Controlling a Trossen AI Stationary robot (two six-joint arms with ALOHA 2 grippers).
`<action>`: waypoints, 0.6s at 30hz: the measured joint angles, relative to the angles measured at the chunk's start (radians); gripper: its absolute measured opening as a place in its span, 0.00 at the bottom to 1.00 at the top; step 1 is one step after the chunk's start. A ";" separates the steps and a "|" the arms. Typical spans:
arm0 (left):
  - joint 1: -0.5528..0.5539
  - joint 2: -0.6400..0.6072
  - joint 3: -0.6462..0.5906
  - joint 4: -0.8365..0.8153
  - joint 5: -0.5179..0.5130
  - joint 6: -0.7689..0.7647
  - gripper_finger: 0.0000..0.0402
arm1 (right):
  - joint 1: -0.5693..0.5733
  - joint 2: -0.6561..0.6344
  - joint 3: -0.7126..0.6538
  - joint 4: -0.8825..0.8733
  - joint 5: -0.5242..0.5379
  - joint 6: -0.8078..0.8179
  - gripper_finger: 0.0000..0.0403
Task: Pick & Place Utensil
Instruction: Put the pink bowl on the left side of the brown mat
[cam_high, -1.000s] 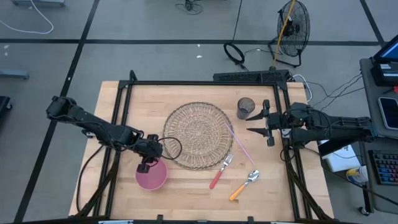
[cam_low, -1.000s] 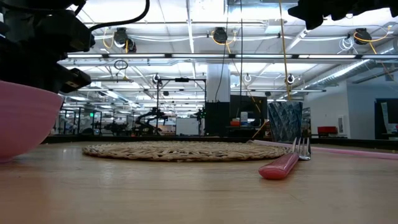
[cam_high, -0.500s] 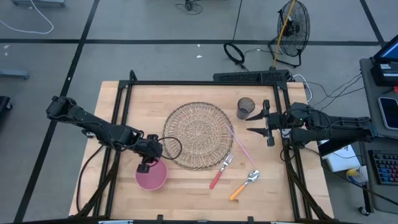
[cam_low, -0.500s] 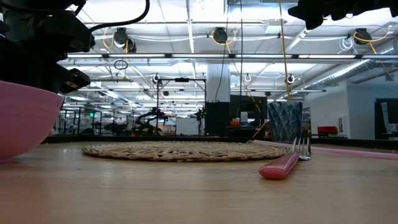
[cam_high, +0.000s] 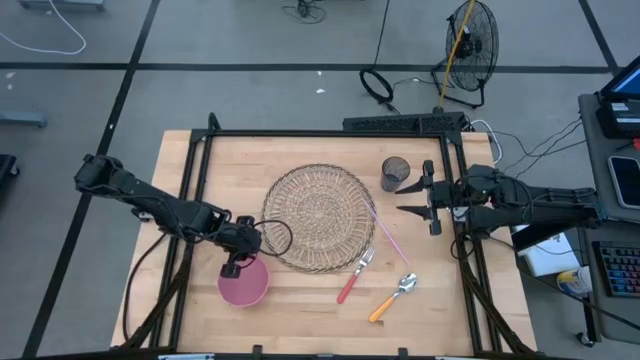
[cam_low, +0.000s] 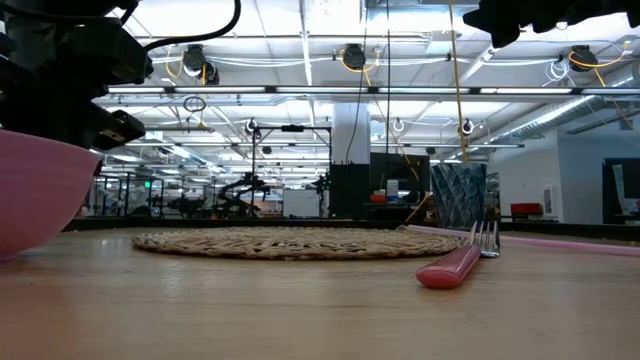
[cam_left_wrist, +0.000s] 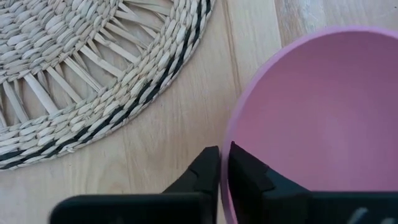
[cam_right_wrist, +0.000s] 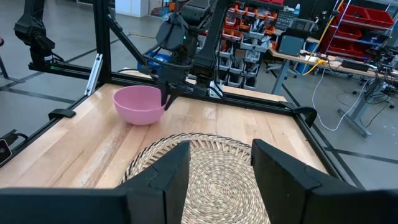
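while right tool (cam_high: 412, 197) waits wide, left tool (cam_left_wrist: 222, 163) pinches pink bowl (cam_left_wrist: 323, 124) rim.

The pale wooden worktop (cam_high: 300, 300) looks smooth and matt, its grain showing. Beside the left claw (cam_left_wrist: 222, 163), the round pink plastic bowl (cam_left_wrist: 311, 124) has a smooth, softly matt wall, pinched between the claw's dark matt plastic fingers (cam_left_wrist: 205, 171). Next to that claw, the round woven straw mat (cam_left_wrist: 81, 68) looks coarse, dry and ribbed, with a dark braided band.
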 joint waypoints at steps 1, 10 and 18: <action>0.000 0.000 0.000 -0.001 0.001 -0.002 0.03 | 0.000 0.000 0.000 0.000 0.000 0.000 0.40; 0.000 0.000 0.000 0.000 -0.001 -0.027 0.11 | 0.000 0.000 0.000 0.000 0.000 0.000 0.40; 0.000 0.000 0.000 0.000 -0.001 -0.027 0.03 | 0.000 0.000 0.000 0.000 0.000 0.000 0.40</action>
